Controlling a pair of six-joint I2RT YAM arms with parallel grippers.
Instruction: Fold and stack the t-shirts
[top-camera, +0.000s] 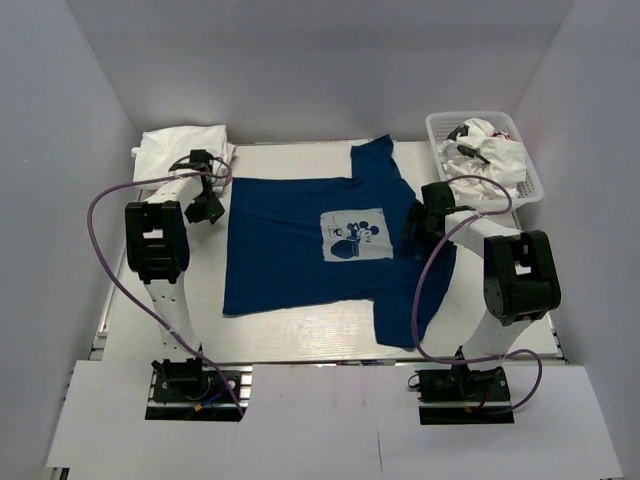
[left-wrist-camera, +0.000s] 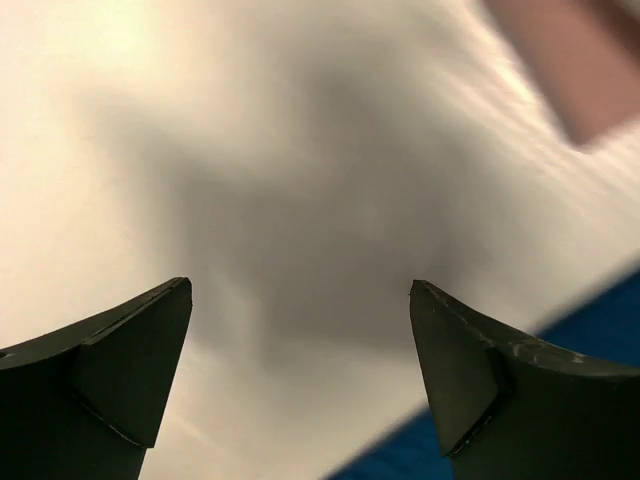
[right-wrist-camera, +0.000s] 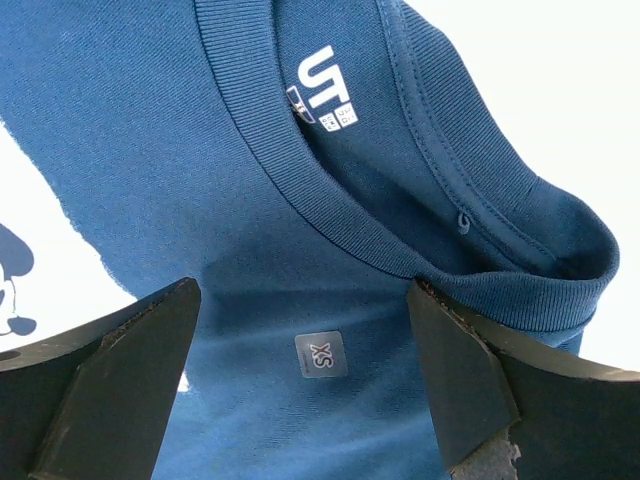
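Observation:
A navy t-shirt (top-camera: 300, 250) with a pale square cartoon print (top-camera: 357, 237) lies spread flat in the middle of the table, collar to the right. My left gripper (top-camera: 207, 205) hovers open just off the shirt's left edge. In the blurred left wrist view its fingers (left-wrist-camera: 300, 300) stand wide over white table, with navy cloth (left-wrist-camera: 608, 330) at the lower right. My right gripper (top-camera: 420, 218) is open above the collar. Its wrist view shows the fingers (right-wrist-camera: 302, 287) wide apart over the ribbed collar (right-wrist-camera: 300, 170) and an XS sticker (right-wrist-camera: 320, 353). A folded white t-shirt (top-camera: 185, 148) sits at the back left.
A white mesh basket (top-camera: 440, 122) at the back right holds crumpled white t-shirts (top-camera: 490, 150). White walls close in the table on three sides. Purple cables (top-camera: 100, 250) loop beside each arm.

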